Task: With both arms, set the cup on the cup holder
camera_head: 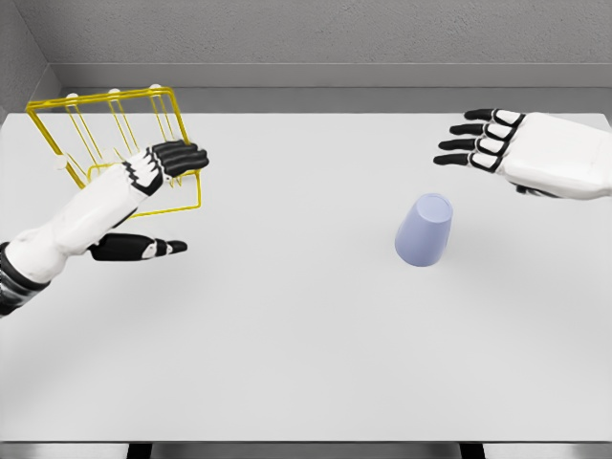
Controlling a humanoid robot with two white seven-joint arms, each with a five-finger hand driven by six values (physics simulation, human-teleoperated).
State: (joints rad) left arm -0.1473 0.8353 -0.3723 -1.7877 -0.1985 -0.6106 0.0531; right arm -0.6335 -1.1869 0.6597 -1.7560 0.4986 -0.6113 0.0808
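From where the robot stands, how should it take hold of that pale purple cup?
Probably around the cup's side wall, coming in from the right with the right hand, which is open and nearest. The cup looks upside down, its closed, narrower end up, so there is no rim on top to hook; its tapered round body suits a wrap of the fingers.

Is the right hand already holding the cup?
No, the right hand is open and hangs apart from the cup, which stands alone on the table.
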